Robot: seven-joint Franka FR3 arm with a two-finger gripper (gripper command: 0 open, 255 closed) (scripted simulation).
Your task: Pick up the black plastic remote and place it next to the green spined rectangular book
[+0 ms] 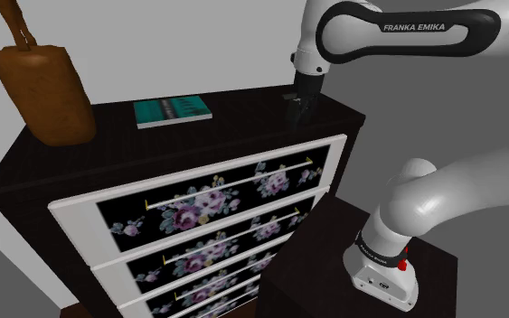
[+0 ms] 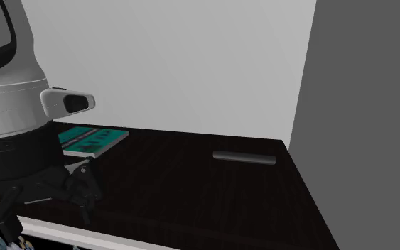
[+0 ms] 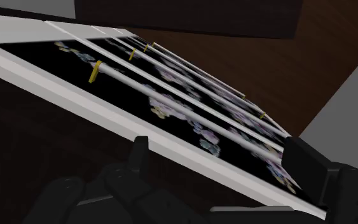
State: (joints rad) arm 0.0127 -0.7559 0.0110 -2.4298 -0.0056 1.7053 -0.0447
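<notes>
Remote (image 2: 244,157) — a slim dark bar — lies flat on the dresser top (image 2: 191,192), towards the second exterior view's right and well apart from the book (image 1: 173,111). Lying flat with bare surface all round it, it looks open to a grasp from above across its narrow width.

The green-covered book also lies flat, near the far edge in the shoulder view, with bare top beside it, which I judge leaves room to set the remote down there.

The gripper (image 1: 299,108) hangs low over the near edge of the dresser, at the shoulder view's right. Its fingers are spread with nothing between them, and the wrist view looks down past them onto the floral drawer fronts (image 3: 171,95) — so it is probably not over the remote yet.

A brown vase stands at the far left.

"FRANKA EMIKA" reads in white on the arm (image 1: 406,32). Any lettering on the book is illegible.
</notes>
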